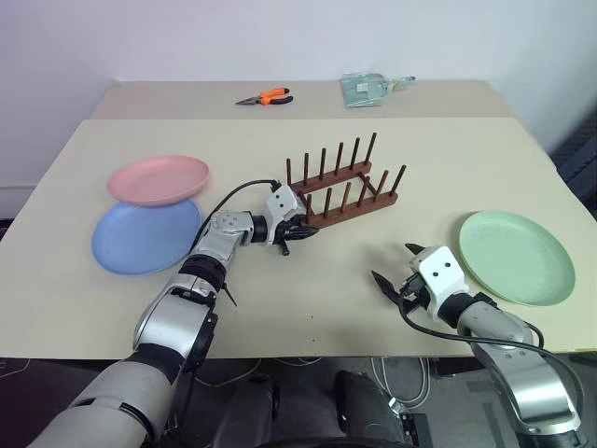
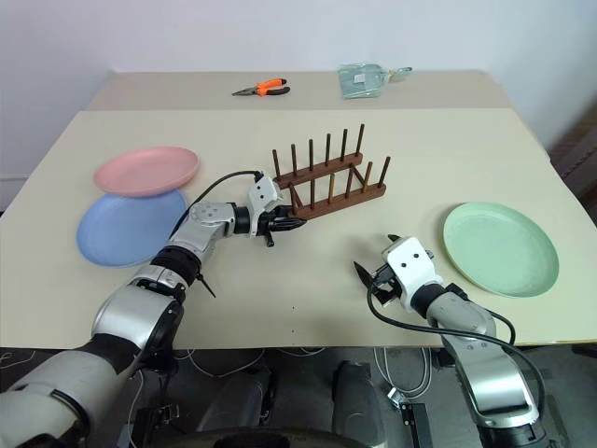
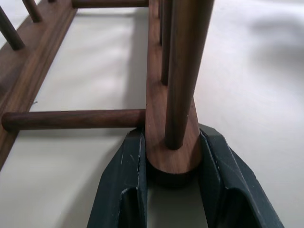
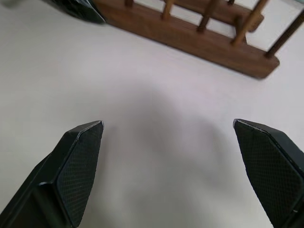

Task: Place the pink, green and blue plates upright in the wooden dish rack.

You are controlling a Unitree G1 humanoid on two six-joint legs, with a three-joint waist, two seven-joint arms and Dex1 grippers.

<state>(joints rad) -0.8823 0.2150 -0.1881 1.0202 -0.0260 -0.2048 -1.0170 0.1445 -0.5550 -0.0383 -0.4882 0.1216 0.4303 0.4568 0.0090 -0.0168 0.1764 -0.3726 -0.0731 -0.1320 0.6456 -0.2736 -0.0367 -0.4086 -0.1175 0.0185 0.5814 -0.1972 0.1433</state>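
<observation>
The left claw (image 1: pixel 297 234) is clamped on the near end of one base rail of the wooden rack (image 1: pixel 343 187); the left wrist view shows its two fingers (image 3: pixel 124 175) pressed against either side of the rounded rail end, just below the first peg. That grip looks meant to steady or shift the rack before any plate goes in, since the rack sits at a slant on the worktop (image 1: pixel 308 299) and is light enough to slide when a plate is pushed between the pegs. The rack holds nothing yet. The right claw (image 1: pixel 398 264) hangs low over bare worktop with its fingers spread wide and nothing between them, between the rack and the green plate (image 1: pixel 516 256), which lies flat near the right edge. From there it is probably best placed to take that plate, though a flat plate gives little to pinch except its raised rim. The pink plate (image 1: pixel 158 179) lies on the far left, overlapping the far edge of the blue plate (image 1: pixel 145 236), so the pink one would have to come off first. All three plates lie flat and well apart from the rack, so the task proper has not begun. At the back of the worktop lie orange-handled pliers (image 1: pixel 265 97) and a clear bag (image 1: pixel 366 89), out of the way.
</observation>
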